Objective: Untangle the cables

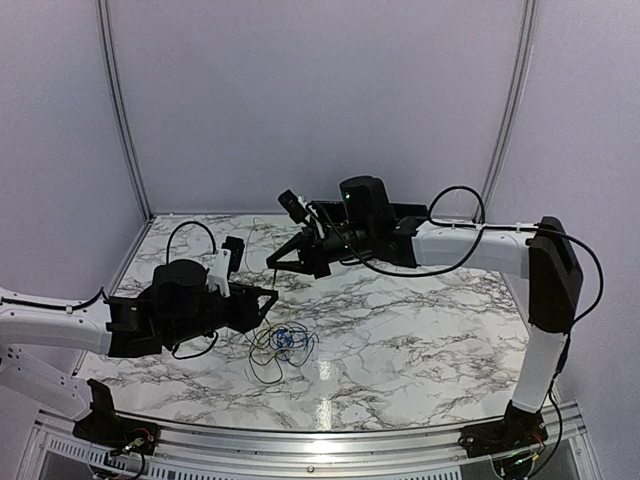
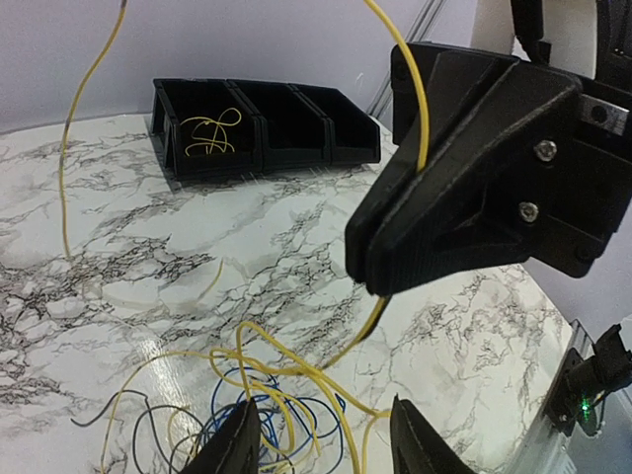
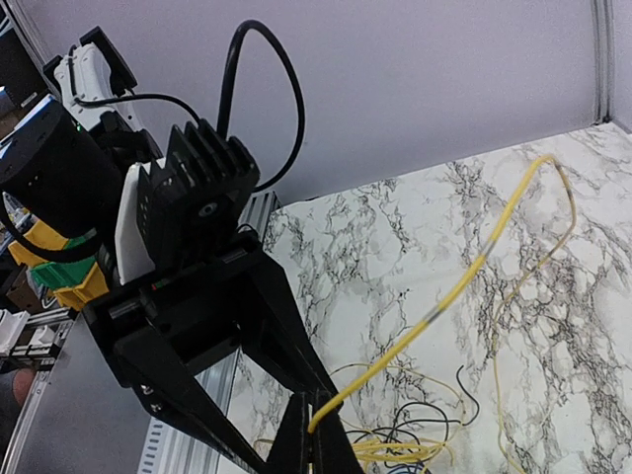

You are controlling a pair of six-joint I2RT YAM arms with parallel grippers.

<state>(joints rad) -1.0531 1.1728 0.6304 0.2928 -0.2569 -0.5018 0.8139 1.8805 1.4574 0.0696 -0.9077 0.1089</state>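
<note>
Cables (image 1: 283,343): a loose tangle of thin yellow, blue and black loops lies on the marble-patterned worktop (image 1: 420,340). It sits towards the front edge, between the two arms and closer to the left one.
Yellow cable (image 3: 464,286): one strand climbs out of the tangle, clear of the worktop, into the right claw (image 3: 316,434). Past the grip it sweeps on in a long free arc above the marble.
Blue cable (image 2: 331,415): its loops lie flat in the heart of the tangle, crossed by yellow strands.
Black cable (image 2: 109,407): a dark strand curves out at the tangle's edge, resting on the marble.
Right claw: the fingers are pressed together on the yellow cable, and the claw hangs above the worktop just beyond the tangle.
Left claw (image 2: 326,444): the fingers stand apart, high over the tangle. Yellow and blue loops show in the gap, and nothing visible is clamped.
Bin (image 2: 341,156): black, with three compartments, it stands far back on the worktop. A yellow coil (image 2: 210,134) lies in the left-hand compartment as the left wrist camera sees it.
</note>
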